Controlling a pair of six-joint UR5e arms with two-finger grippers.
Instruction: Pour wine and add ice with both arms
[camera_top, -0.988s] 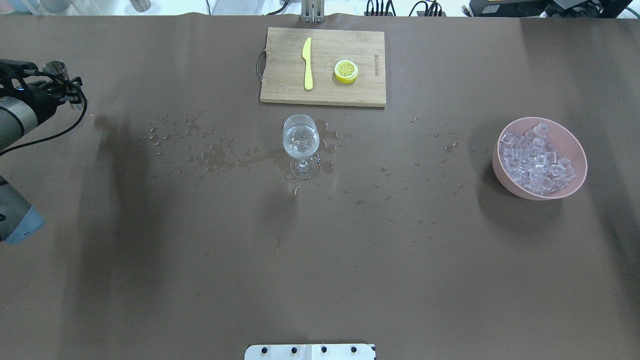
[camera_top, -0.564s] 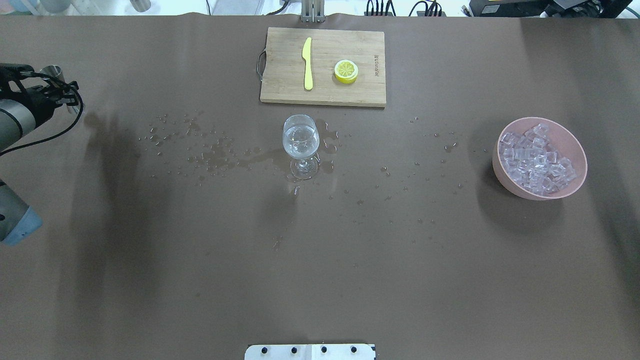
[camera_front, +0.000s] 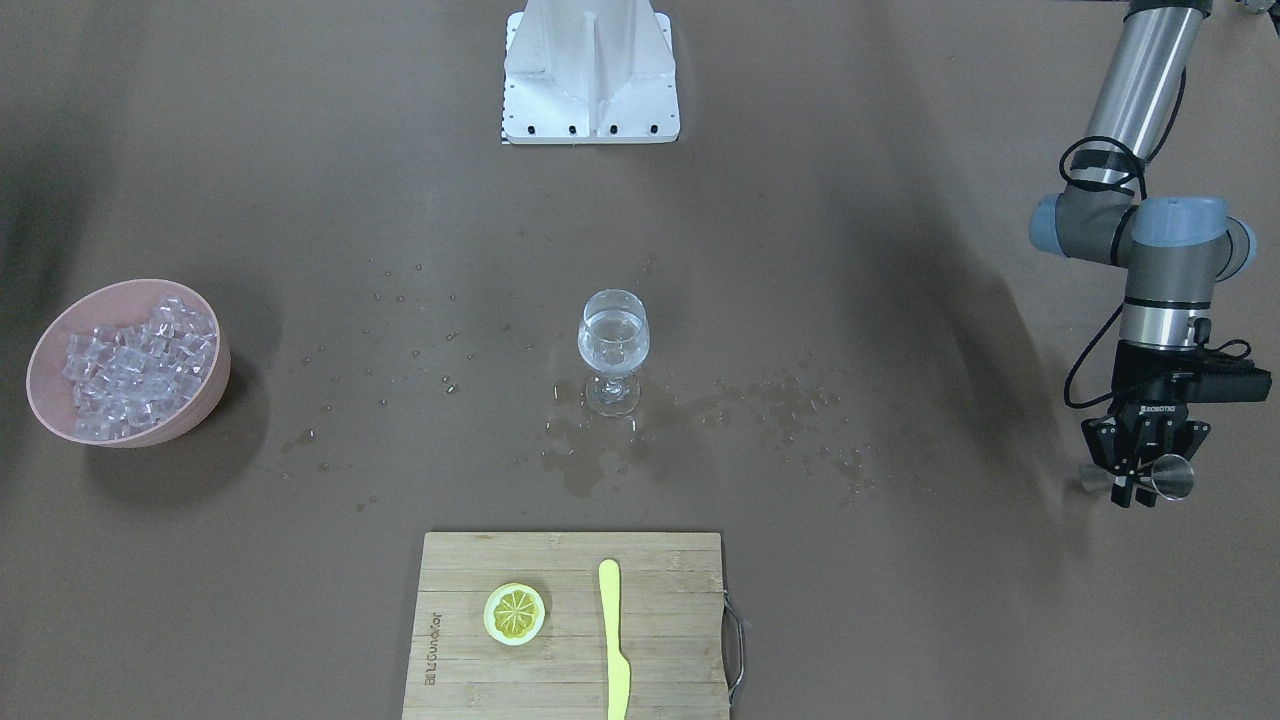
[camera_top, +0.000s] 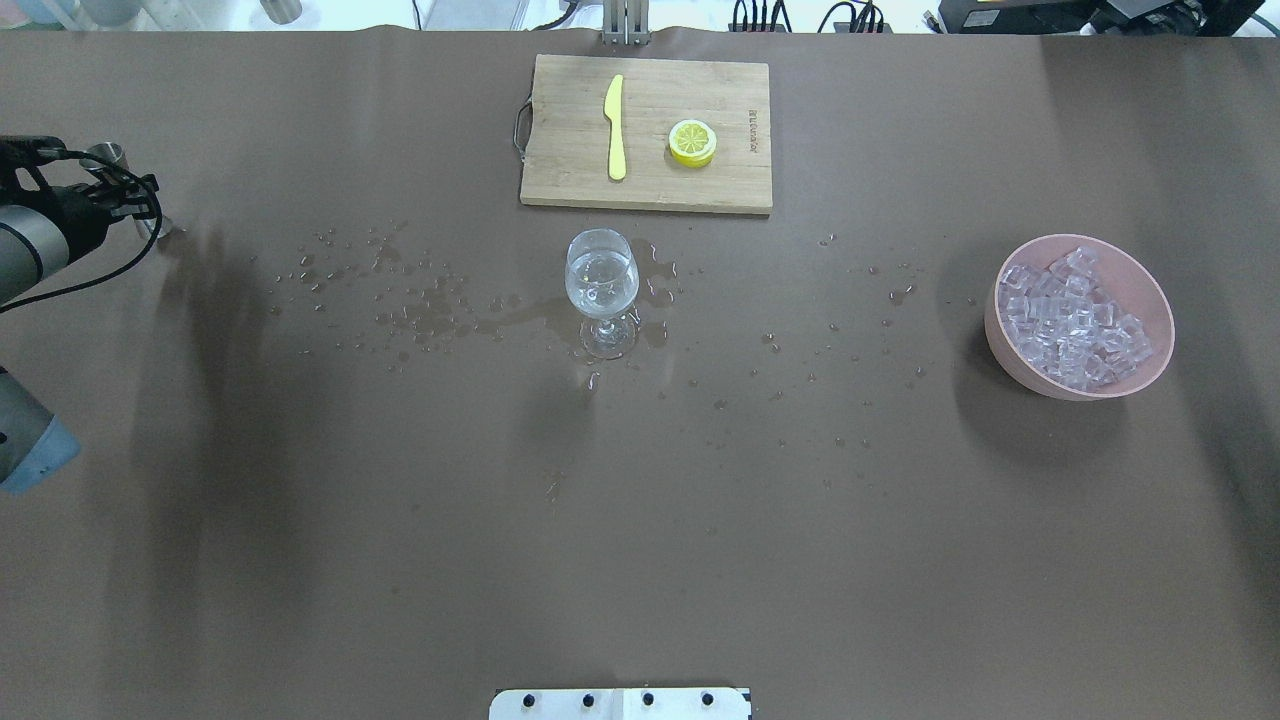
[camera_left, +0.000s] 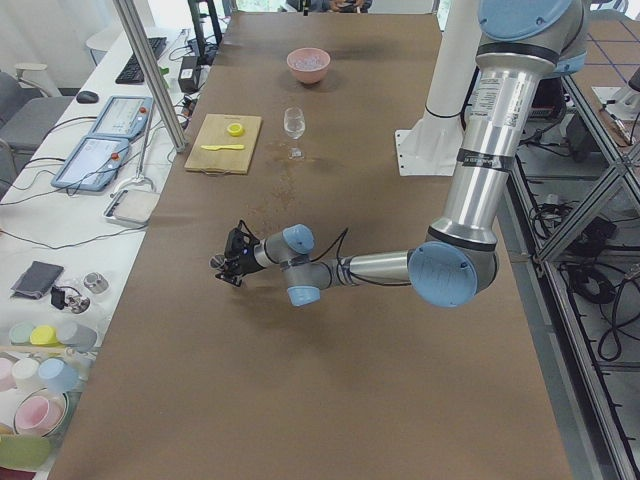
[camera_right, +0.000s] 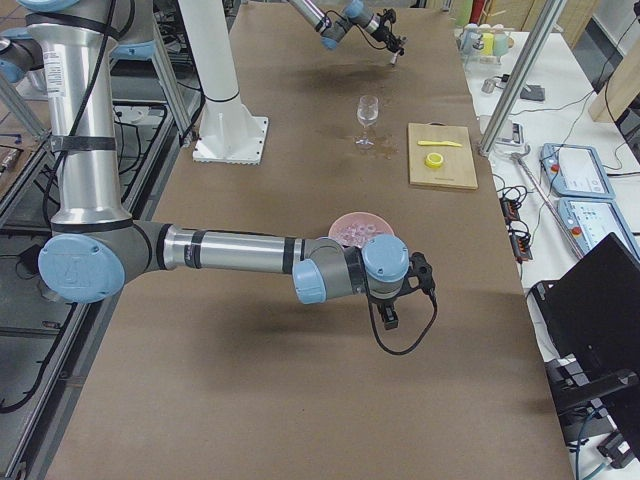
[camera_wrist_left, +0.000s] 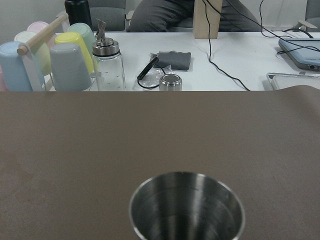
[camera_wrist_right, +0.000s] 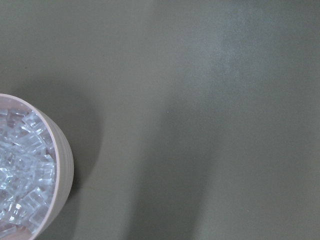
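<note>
Your pouring step looked finished. The wine (camera_front: 613, 333) sat in the stemmed glass (camera_front: 613, 350) at the middle of the surface (camera_front: 900, 620), ringed by spilled drops. The jigger (camera_front: 1172, 477) looked empty in the left wrist view.

The left claw (camera_front: 1140, 482) was clamped on that jigger at the surface's left edge. Whether the jigger touched down could not be told.

The next move, as I judge it, called for you to let the jigger go. Then the right arm would have to lift ice (camera_front: 135, 365) from the pink bowl (camera_front: 205, 400) on the right and carry it to the glass.

The right claw (camera_right: 390, 318) hung just beside the bowl; it stood wide open.

Counted:
- two arms
- one glass
- one jigger
- one bowl
- one cutting board (camera_front: 560, 670)
- one yellow knife (camera_front: 615, 640)
- one lemon slice (camera_front: 514, 613)
- ice cubes too many to count
</note>
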